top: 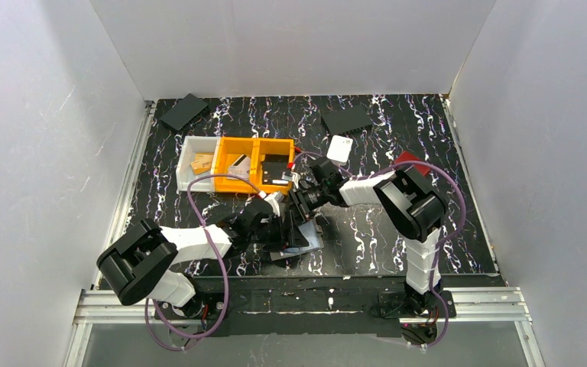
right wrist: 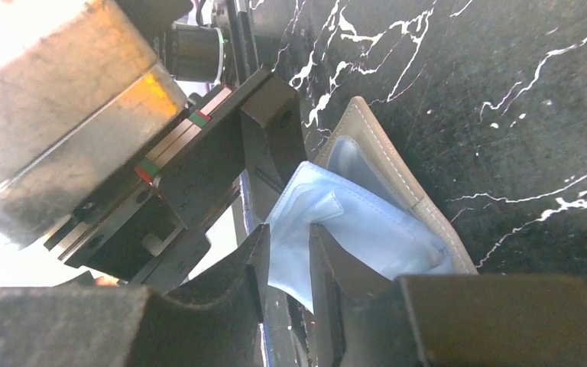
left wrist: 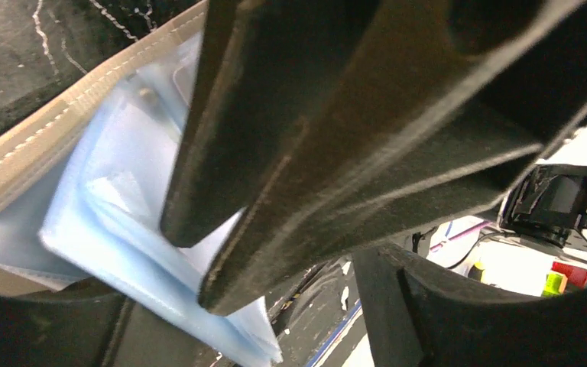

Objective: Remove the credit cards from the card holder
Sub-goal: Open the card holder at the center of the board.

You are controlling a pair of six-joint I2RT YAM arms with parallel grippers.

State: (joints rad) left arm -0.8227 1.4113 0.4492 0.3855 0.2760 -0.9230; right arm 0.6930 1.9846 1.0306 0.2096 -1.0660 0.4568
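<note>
Black white-veined tabletop [top: 466, 229], plain white walls [top: 290, 46], right jaws part open at card holder [right wrist: 367, 222] blue leaf, left jaws' state unclear

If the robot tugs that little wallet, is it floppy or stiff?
Probably floppy: on the card holder, the blue sleeves crease near the right gripper. Its stitched outer cover looks firmer. Thin, so likely light.
</note>
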